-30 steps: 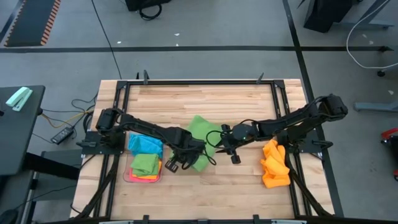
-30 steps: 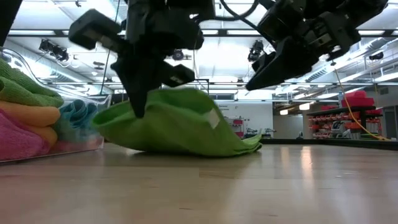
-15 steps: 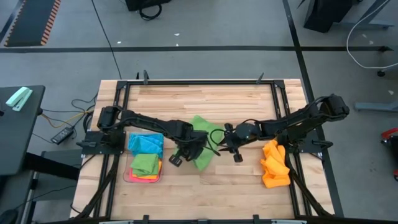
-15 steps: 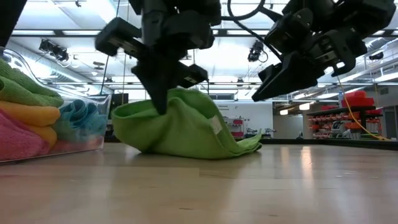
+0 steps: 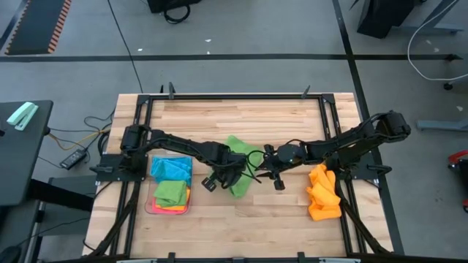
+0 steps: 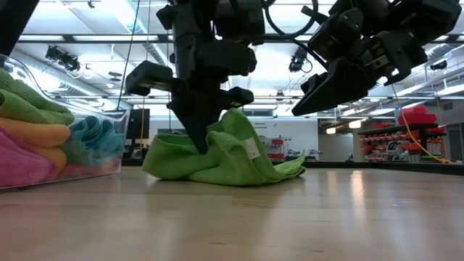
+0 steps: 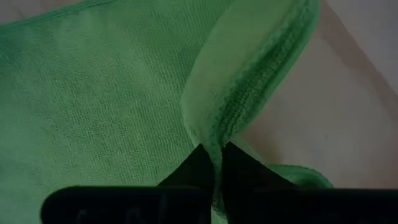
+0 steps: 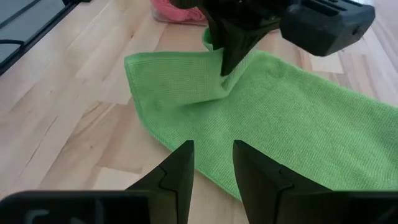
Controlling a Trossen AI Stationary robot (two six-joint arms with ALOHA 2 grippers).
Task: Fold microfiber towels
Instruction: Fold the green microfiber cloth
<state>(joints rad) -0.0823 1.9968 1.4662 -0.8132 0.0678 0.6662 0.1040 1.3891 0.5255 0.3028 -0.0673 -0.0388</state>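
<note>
While folded pink, orange and green microfiber towels [image 6: 29,138] already sit stacked in the clear plastic tray [image 5: 150,207] at the near left, with a sky-blue towel [image 5: 171,168] just behind, the job looks partly done. At mid-table the left gripper [image 7: 213,163] pinches a raised edge of the bright green square towel [image 5: 238,164], its jaws pressed together on the cloth, the fold half made. Just beside it the right gripper [image 8: 212,163] hovers empty above the cloth, jaws slightly apart. A crumpled orange towel heap [image 5: 322,193] waits unfolded at the right.
</note>
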